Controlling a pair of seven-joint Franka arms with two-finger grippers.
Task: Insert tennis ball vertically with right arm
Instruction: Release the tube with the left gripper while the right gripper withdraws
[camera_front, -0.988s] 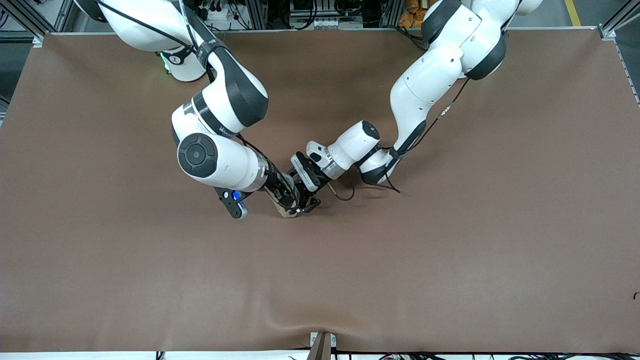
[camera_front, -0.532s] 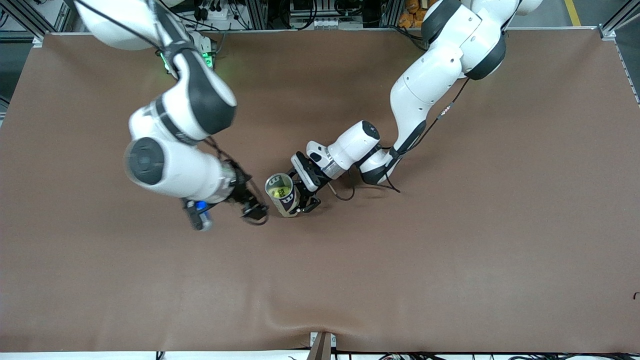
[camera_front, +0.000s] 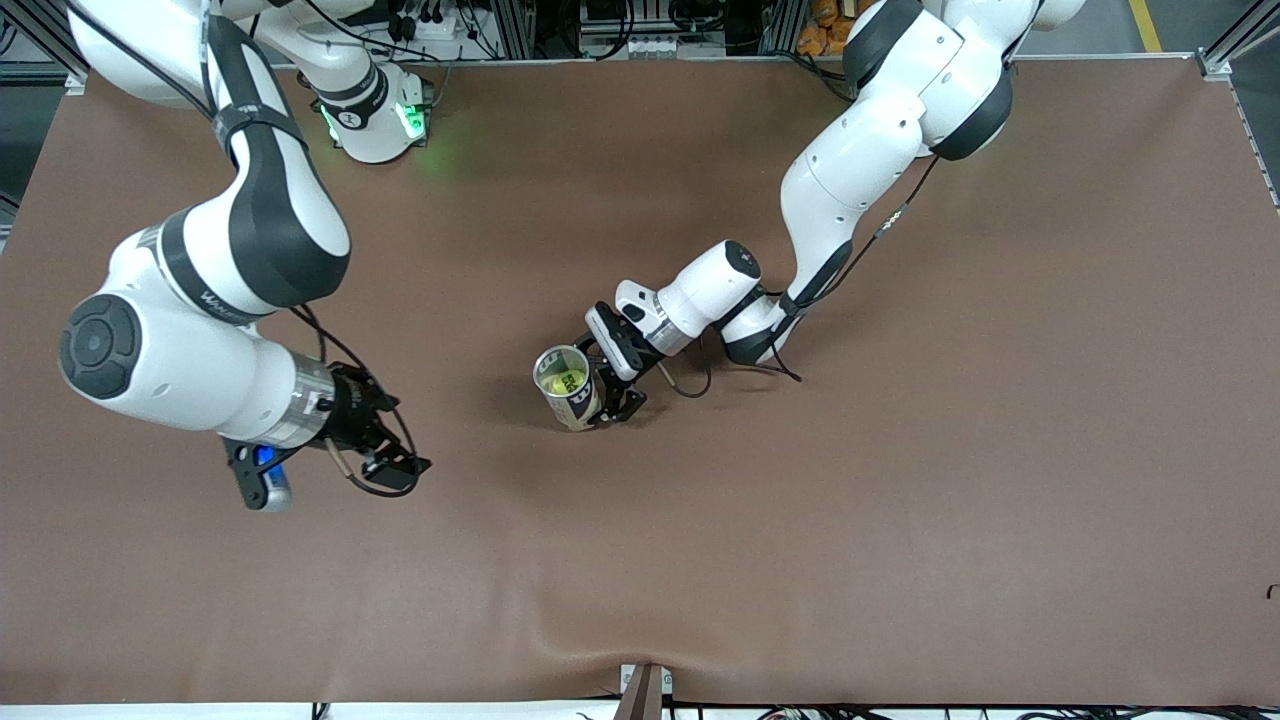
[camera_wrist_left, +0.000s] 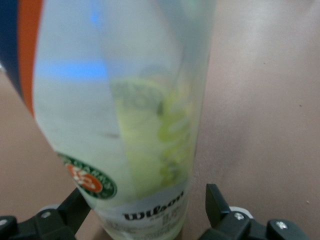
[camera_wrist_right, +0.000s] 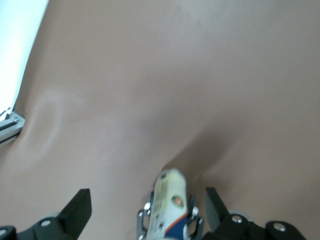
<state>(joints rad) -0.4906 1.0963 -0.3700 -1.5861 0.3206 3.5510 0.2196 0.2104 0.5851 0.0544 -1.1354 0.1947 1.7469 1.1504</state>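
The ball (camera_front: 563, 381) sits inside the upright can (camera_front: 568, 388) at desk (camera_front: 900, 520) centre: insertion appears done. The left tool (camera_front: 612, 392), at the can's 3 o'clock, now stands spread around it; earlier it pinched the can. The right tool (camera_front: 398, 466), spread and empty, has withdrawn from over the can toward 9 o'clock.
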